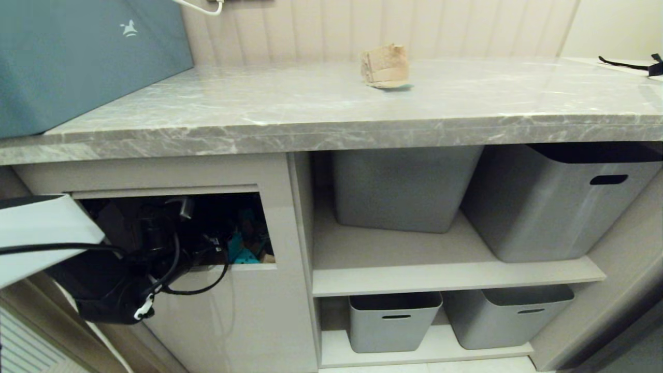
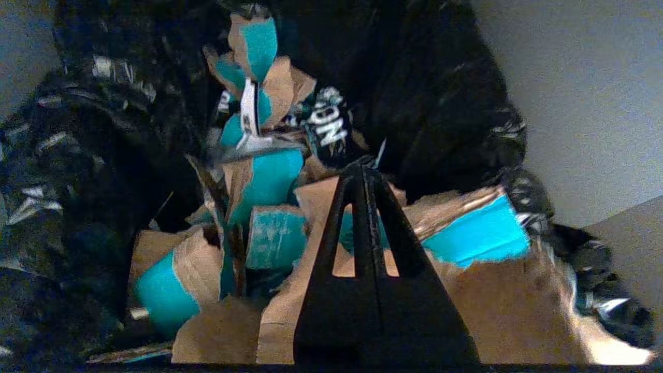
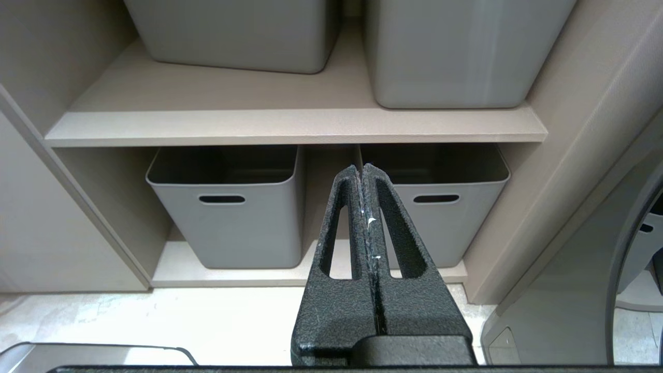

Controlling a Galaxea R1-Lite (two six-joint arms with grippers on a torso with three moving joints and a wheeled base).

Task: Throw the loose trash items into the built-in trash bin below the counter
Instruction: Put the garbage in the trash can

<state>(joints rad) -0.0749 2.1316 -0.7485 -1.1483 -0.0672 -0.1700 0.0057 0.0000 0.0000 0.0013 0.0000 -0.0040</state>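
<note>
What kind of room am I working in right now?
Probably a home kitchen or utility nook: a marble-patterned counter, grey storage bins on open shelves below, and a built-in trash bin in the cabinet front, where a black bag holds torn cardboard.

The left arm (image 1: 46, 238) has a white, flat-sided shell that gives way to a chunky black wrist section lower down. Black cables loop loosely off it, and one of them ends in a little white connector. The left gripper (image 2: 362, 171) is plain matte black with two long tapered fingers (image 2: 342, 228), each with a slim triangular cutout. The right gripper (image 3: 362, 171) has the same shape, but the fingers (image 3: 339, 228) have a rough, pebbly black coating and some pale scuffs along the inner seam.
</note>
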